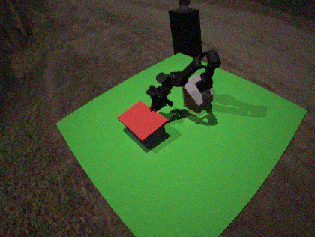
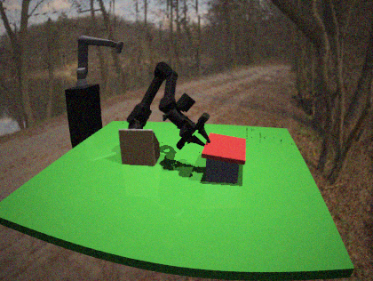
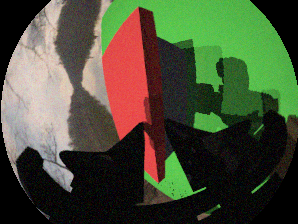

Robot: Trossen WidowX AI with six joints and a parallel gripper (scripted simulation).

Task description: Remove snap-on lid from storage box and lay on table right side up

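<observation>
My tool (image 1: 160, 106) sits a little left of and above the center of the top view, closed on the near edge of the red lid (image 1: 142, 120), its two dark fingers pinching the rim between them, as the wrist view shows at the bottom of its round frame. In that wrist view the lid (image 3: 129, 90) stands as a tall red slab running up from the fingers toward the upper middle, with the dark box (image 3: 176, 83) just to its right. In the exterior view the lid (image 2: 226, 148) lies right of center, roughly level over the dark storage box (image 2: 220, 171), overhanging its walls; I cannot tell whether it is touching the box all round or lifted at my side. The box rests on the bright green surface (image 1: 195, 180), which fills most of the top view. My arm (image 2: 162, 91) reaches from the upper middle down to the lid, rising from behind a tan block (image 2: 138, 147) left of center in the exterior view. A tall black pillar (image 2: 83, 113) stands at the surface's far left edge, carrying a thin bent mast (image 2: 95, 44).
</observation>
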